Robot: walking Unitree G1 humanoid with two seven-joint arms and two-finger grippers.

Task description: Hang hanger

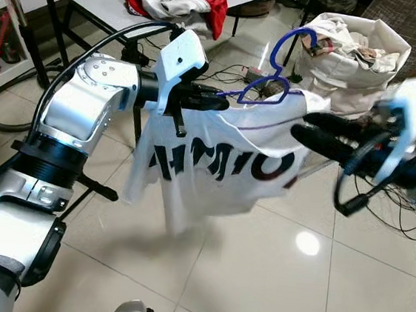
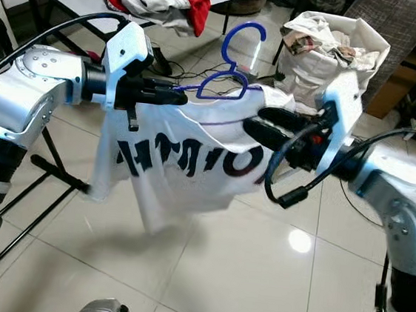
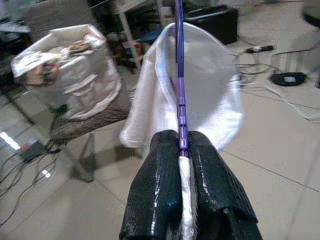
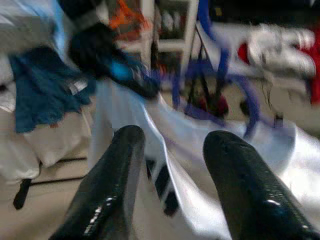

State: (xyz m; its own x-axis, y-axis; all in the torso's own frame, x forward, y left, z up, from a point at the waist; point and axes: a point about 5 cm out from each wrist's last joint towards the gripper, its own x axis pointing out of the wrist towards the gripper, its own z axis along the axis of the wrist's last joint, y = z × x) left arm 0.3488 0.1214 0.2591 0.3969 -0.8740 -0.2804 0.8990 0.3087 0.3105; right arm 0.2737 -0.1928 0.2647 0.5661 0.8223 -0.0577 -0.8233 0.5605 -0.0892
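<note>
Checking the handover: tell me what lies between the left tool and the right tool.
The white T-shirt on the blue hanger spans the stretch between the left tool, shut on the hanger's end, and the open right tool, as the right eye view shows.

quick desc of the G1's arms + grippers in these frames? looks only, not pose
Both arms have silver metallic shells with black ribbed joint rings and black cables looping along them. A white plate sits at each wrist. The left gripper and right gripper each have two long, glossy black fingers with rounded tips and a slightly textured skin. No markings can be made out.
</note>
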